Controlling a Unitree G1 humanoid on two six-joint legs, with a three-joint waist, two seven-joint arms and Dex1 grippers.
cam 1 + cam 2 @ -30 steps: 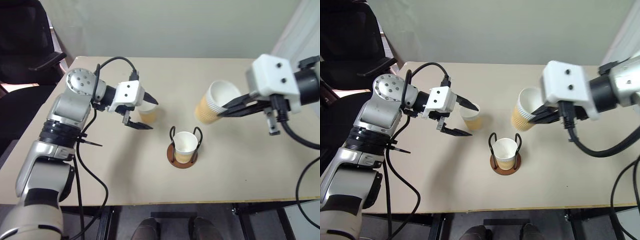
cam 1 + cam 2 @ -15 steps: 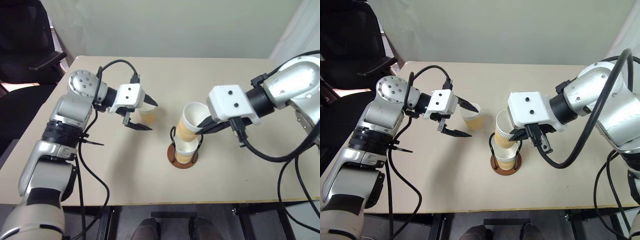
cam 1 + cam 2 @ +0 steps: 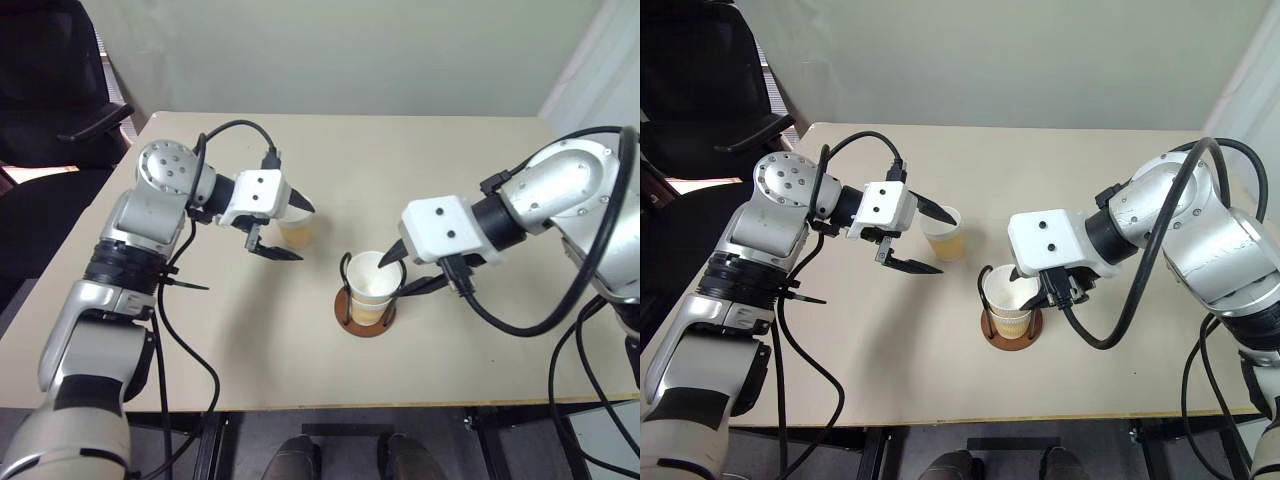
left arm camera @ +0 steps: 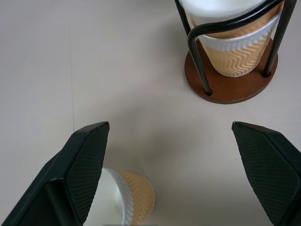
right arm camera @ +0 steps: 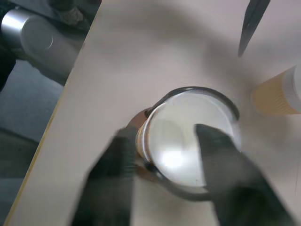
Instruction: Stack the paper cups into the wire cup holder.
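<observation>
You see the wire cup holder (image 3: 367,300) just below the centre of the frame on the tan table (image 3: 480,180), with stacked paper cups (image 3: 372,285) seated inside it. Your right gripper (image 3: 405,268) sits at the top cup's rim, fingers parted, one inside and one outside. Up and left, your left gripper (image 3: 288,230) hovers near a lone cup (image 3: 297,225), fingers wide apart. A black chair (image 3: 50,80) fills the upper left corner.

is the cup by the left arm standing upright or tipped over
Upright. The loose paper cup stands on the table with its open white rim facing up, below the spread fingers of the left gripper, apart from the wire cup holder.
</observation>
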